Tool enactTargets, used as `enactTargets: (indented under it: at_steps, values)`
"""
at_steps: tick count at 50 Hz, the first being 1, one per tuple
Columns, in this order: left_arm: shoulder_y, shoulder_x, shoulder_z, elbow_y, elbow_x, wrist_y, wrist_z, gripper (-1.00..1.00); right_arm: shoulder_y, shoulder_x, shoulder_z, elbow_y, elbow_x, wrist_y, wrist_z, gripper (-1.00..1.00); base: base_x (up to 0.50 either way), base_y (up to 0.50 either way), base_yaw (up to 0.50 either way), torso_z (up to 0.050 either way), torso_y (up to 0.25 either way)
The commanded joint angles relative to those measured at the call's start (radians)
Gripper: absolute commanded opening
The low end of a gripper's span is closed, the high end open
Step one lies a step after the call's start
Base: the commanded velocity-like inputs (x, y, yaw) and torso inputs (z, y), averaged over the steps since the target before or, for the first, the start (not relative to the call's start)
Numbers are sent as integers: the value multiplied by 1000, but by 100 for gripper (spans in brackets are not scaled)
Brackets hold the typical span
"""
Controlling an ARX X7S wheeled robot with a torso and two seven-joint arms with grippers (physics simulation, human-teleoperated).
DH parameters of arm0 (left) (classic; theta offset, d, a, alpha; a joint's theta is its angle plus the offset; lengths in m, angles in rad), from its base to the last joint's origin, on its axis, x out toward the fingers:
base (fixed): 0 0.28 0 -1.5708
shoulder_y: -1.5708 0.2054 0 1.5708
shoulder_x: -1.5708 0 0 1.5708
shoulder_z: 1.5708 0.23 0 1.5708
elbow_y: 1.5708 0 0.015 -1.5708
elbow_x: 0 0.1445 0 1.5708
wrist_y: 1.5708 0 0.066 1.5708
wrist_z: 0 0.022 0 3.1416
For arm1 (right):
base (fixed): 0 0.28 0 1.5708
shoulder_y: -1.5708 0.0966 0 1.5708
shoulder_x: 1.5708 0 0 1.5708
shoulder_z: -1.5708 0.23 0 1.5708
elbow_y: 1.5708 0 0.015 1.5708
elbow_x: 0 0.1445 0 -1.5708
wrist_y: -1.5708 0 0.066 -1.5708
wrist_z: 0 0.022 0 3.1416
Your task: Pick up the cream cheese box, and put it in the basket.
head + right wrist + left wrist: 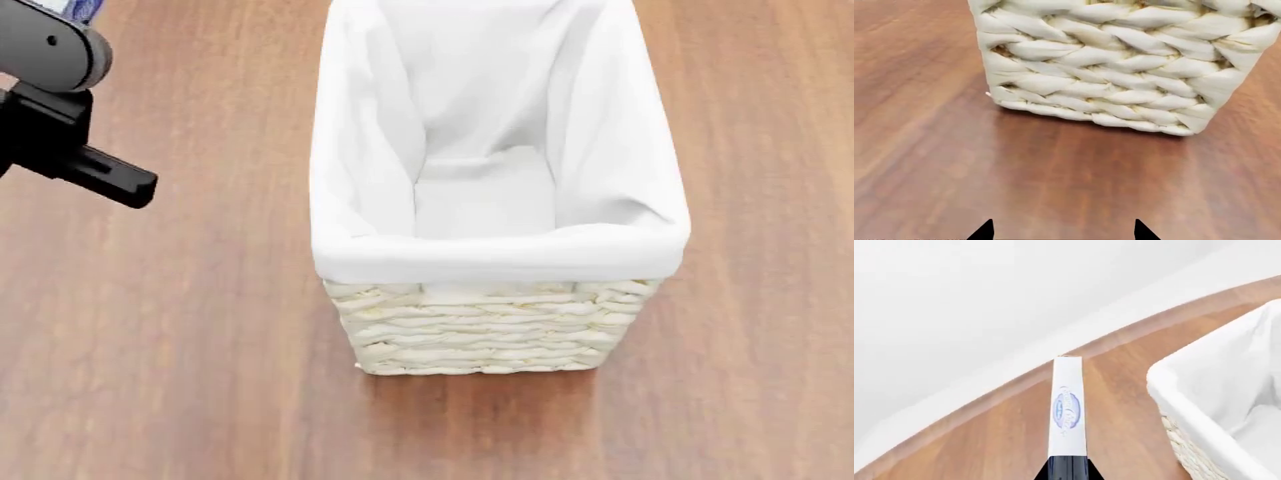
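Observation:
In the left wrist view my left gripper [1067, 471] is shut on the cream cheese box [1067, 405], a thin white box seen edge-on with a blue oval mark, held up above the wooden floor. The basket [1201, 390], cream wicker with a white cloth liner, is close beside it. In the head view the basket [494, 330] stands at the centre and my left arm [54, 110] is at the upper left, to the left of the basket; a sliver of the box [74, 8] shows at the top edge. My right gripper [1062, 232] is open and empty, low in front of the basket's wicker wall [1121, 65].
The wooden floor [160, 350] spreads all round the basket. In the left wrist view a white wall [954, 300] with a baseboard rises beyond the floor's edge.

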Motion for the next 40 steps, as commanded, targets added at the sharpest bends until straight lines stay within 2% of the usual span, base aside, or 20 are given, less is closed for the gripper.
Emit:
enactTargets:
  at_steps: [1, 10, 17, 26, 33, 38, 40]
  values:
    - [-276, 6, 104, 20, -226, -107, -57, -100, 0, 3, -9, -1, 0, -2, 2, 100, 0, 0, 0, 0, 0]
    - [-419, 101, 145, -51, -320, -128, -81, -100, -7, 10, -19, -22, -8, -1, 8, 100, 0, 0, 0, 0, 2]
    - [-428, 156, 298, -129, -271, -39, -29, -100, -7, 14, -22, -11, -1, -17, 3, 100, 0, 0, 0, 0, 0]
    - [-414, 235, 402, -232, -214, 73, 32, -100, -16, 16, -33, 5, 1, -45, -1, 100, 0, 0, 0, 0, 0]
    - [-400, 310, 396, -293, -204, 60, -32, -100, -16, 14, -46, 21, -9, -57, 1, 100, 0, 0, 0, 0, 0]
    - [-416, 389, 282, -414, -215, 32, -126, -100, -18, 14, -52, 21, -9, -58, 1, 100, 0, 0, 0, 0, 0]
    - [-420, 405, 271, -444, -231, 23, -124, -100, -21, 15, -55, 19, -11, -59, 2, 100, 0, 0, 0, 0, 0]
